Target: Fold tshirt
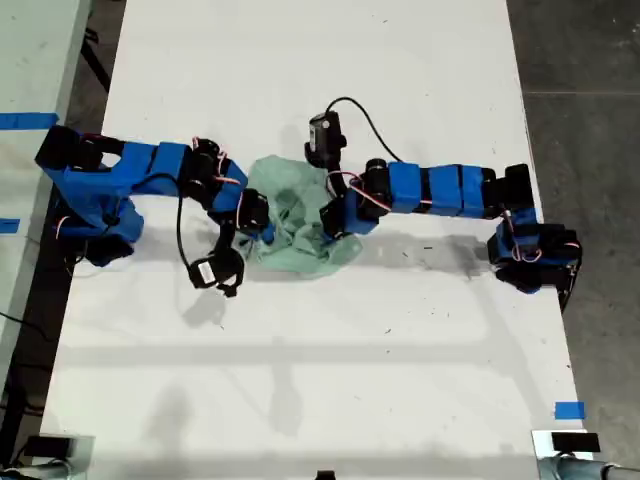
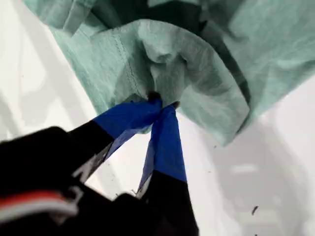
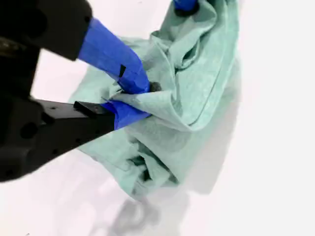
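Cloth fills the space right at my first gripper (image 2: 160,105): its two blue-taped fingers (image 2: 165,142) meet at their tips and pinch a gathered fold of the tshirt (image 2: 197,64), with a stitched seam running just beside the pinch. My second gripper (image 3: 140,98) is likewise pressed together on a fold of the same pale green garment, its blue fingertips (image 3: 123,66) biting into the cloth edge, while the rest of the shirt bunches loosely below and beyond it. Past that fold, another blue tip touches the far side of the cloth. In the exterior view, the tshirt (image 1: 295,225) lies crumpled in a heap near the middle of the white table (image 1: 320,380), between the two blue arms, which reach in from the exterior view's left and right and both touch it.
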